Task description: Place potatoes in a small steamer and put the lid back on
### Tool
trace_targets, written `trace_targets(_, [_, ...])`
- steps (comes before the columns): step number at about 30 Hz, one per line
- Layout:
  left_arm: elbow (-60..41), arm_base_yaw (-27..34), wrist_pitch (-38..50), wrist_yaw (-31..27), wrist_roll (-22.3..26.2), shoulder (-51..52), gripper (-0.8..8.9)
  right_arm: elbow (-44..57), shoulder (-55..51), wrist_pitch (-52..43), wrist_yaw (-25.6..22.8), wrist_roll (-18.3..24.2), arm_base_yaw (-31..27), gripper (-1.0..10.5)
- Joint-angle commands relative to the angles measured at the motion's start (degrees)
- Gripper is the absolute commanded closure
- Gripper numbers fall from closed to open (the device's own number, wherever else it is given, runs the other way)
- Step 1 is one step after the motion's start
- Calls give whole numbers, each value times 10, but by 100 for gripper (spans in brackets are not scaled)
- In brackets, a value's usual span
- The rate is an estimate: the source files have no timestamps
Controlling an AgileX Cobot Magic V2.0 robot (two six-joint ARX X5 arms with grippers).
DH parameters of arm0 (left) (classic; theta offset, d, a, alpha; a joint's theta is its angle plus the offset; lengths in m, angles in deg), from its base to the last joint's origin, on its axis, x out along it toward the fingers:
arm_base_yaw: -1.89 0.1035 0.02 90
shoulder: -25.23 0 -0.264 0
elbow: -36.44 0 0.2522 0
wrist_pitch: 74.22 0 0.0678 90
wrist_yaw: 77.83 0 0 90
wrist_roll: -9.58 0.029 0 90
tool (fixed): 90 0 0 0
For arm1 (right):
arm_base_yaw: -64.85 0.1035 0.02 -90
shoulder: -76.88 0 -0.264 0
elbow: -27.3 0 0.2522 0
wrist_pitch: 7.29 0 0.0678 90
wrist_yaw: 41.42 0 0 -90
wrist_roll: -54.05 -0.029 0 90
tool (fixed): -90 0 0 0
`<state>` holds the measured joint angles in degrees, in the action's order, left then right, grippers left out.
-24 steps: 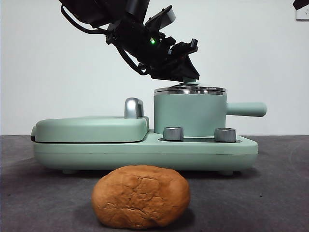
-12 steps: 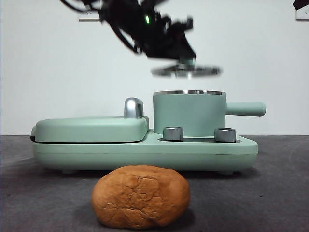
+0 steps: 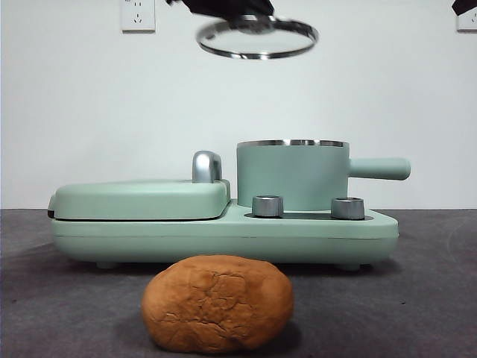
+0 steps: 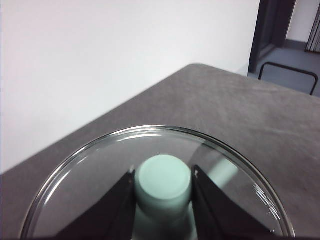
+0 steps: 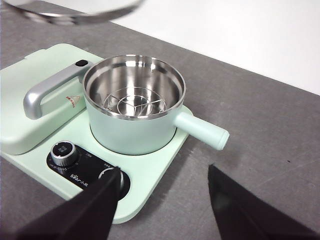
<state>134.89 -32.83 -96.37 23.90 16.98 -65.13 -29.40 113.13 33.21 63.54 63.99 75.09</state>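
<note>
While my left gripper (image 4: pixel 163 182) stays clamped on the lid (image 3: pixel 258 37), now higher above the small steamer (image 3: pixel 292 175), my right gripper (image 5: pixel 162 205) waits open.

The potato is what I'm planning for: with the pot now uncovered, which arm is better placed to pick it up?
Right, probably. The left pincer is shut on the lid knob, high above the steamer. The right pincer is open and holds nothing, so it could fetch the potato.
</note>
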Motion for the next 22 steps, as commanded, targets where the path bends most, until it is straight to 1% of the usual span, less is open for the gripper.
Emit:
trace_targets(1, [20, 2, -52, -2, 17, 33, 805, -9, 2, -5, 0, -10, 2, 669])
trace_targets(4, [15, 11, -128, -2, 36, 64, 805, -9, 2, -5, 1, -10, 2, 669])
trace_targets(7, [-11, 18, -155, -1, 35, 100, 805, -9, 2, -5, 1, -10, 2, 670])
trace_targets(9, [-35, 22, -161, -1, 31, 126, 805, -9, -1, -5, 0, -10, 3, 669])
trace_targets(15, [-129, 35, -156, -2, -3, 219, 805, -9, -16, 4, 0, -9, 21, 669])
trace_targets(17, [-169, 40, -155, -3, -15, 256, 805, -9, -16, 13, 0, -2, 28, 669])
trace_targets(21, [-242, 44, -150, -27, -45, 330, 805, -9, -14, 33, 3, 1, 49, 669])
trace_targets(22, [-262, 44, -150, -35, -57, 352, 805, -9, -10, 36, 11, 6, 60, 669])
